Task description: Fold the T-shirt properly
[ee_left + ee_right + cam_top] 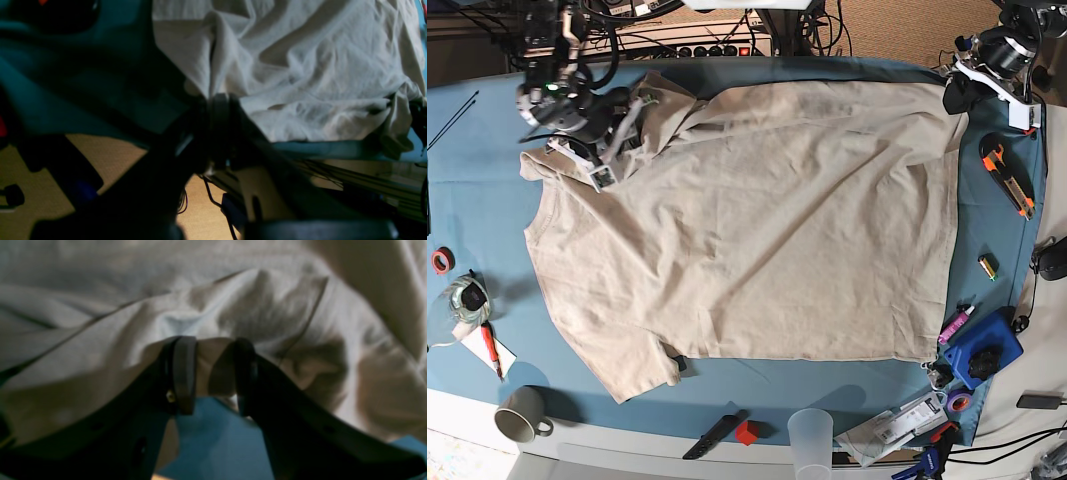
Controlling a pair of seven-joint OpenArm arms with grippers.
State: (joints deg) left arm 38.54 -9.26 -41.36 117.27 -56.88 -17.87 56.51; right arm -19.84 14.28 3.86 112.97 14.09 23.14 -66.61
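Blue tablecloth (487, 200) carries the beige T-shirt (747, 220) spread flat, long axis running arm to arm: the left gripper (218, 110) pinches the hem corner while the right gripper (210, 373) stands spread astride a sleeve fold

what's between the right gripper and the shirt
Nothing visible. The right gripper is open, already at the T-shirt, a fold of fabric between its fingers over the blue tablecloth.

Blue-clothed table (487, 215): T-shirt (757, 230) spread flat; mug (520, 413), cup (810, 434) at edge.
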